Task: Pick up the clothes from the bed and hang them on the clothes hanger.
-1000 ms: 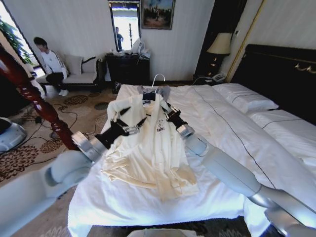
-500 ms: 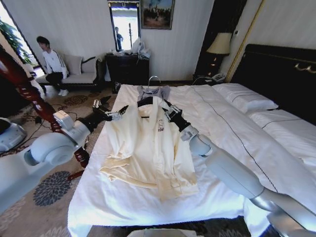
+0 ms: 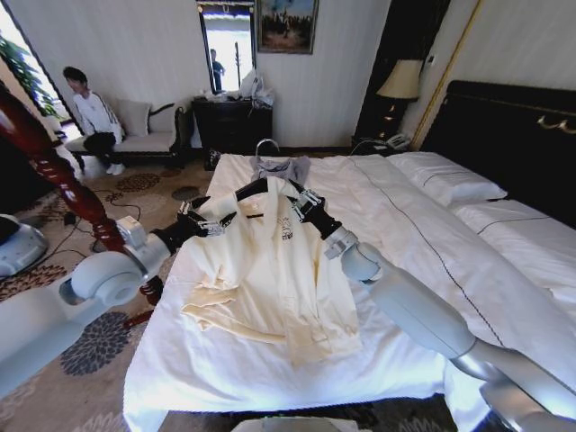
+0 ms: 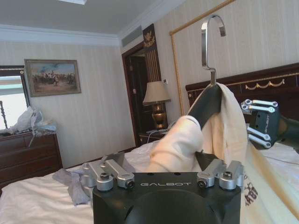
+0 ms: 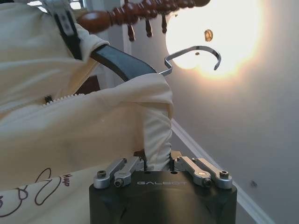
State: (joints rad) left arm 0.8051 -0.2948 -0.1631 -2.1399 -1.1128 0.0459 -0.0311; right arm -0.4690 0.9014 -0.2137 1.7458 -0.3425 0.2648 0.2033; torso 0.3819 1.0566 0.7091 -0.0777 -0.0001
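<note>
Over the bed (image 3: 423, 225), the right gripper's jaws pinch the clothes (image 3: 270, 270) on the clothes hanger (image 3: 256, 186).

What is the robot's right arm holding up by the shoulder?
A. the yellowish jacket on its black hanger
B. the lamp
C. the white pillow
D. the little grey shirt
A: the right gripper has its jaws pinched on the cream jacket, which is draped over the black hanger with the shoulders raised off the bed.
</note>
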